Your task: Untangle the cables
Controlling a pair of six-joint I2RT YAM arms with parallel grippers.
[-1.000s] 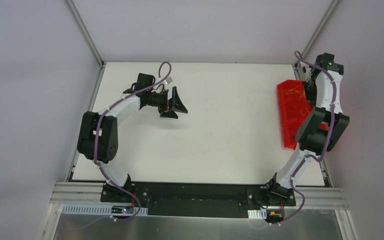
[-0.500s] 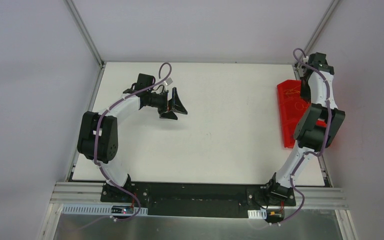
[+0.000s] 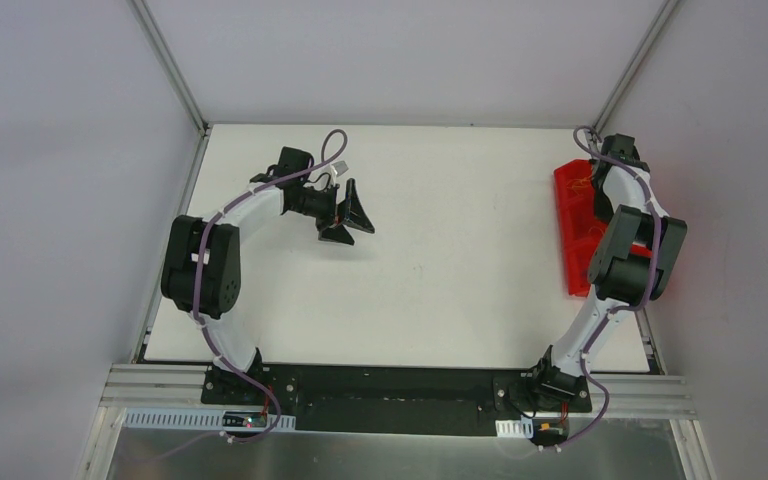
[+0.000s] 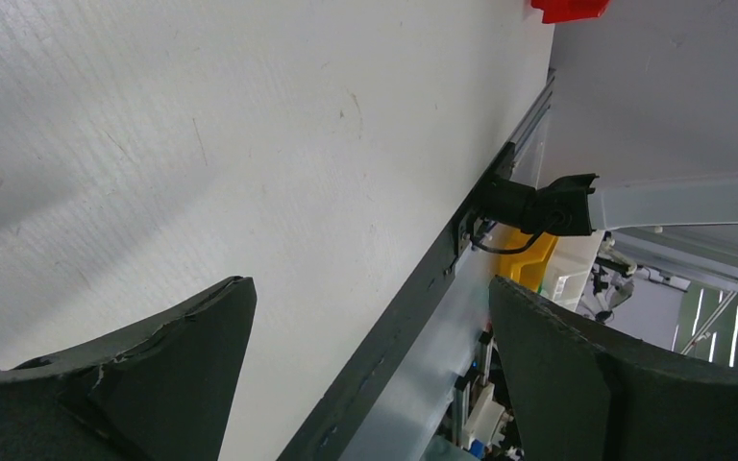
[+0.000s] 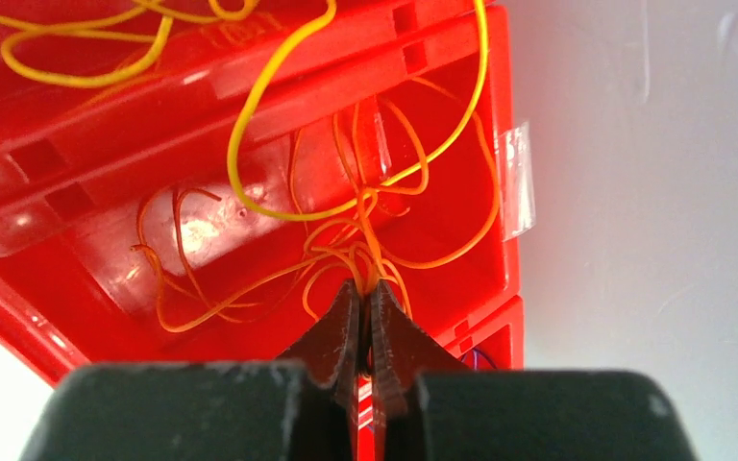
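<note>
Cables [image 5: 250, 115]: thin yellow and orange strands lay tangled inside the red bin [image 3: 572, 235], looping over its inner divider. The knot sat just ahead of the right fingertips.
Location: the bin stood at the 3 o'clock edge of the table [image 3: 440, 290], its long side along that edge, reaching toward 2 o'clock.
Right gripper [image 5: 365, 291]: jaws pressed together, with orange strands pinched at the tips and running down between the fingers.
Left gripper [image 3: 352, 212]: jaws spread wide, with tabletop and the table's dark edge showing between them. It sat at about 10 o'clock, well apart from the bin.
Markings: raised characters on the bin's wall were too blurred to read. Any print on a clear strip [image 5: 517, 182] on the bin's rim could not be made out.
Edges: the side wall [image 3: 730, 250] stood just beside the bin at 3 o'clock. The right arm's elbow overhung the bin's near half, hiding part of it from above.
Open room: a broad stretch of white tabletop lay between the left gripper and the bin.
Surroundings: mauve hoses [image 3: 335, 131] ran along both arms. The left wrist view showed a black mount [image 4: 538, 204] past the table edge, with a yellow container [image 4: 528, 272] just behind it.
</note>
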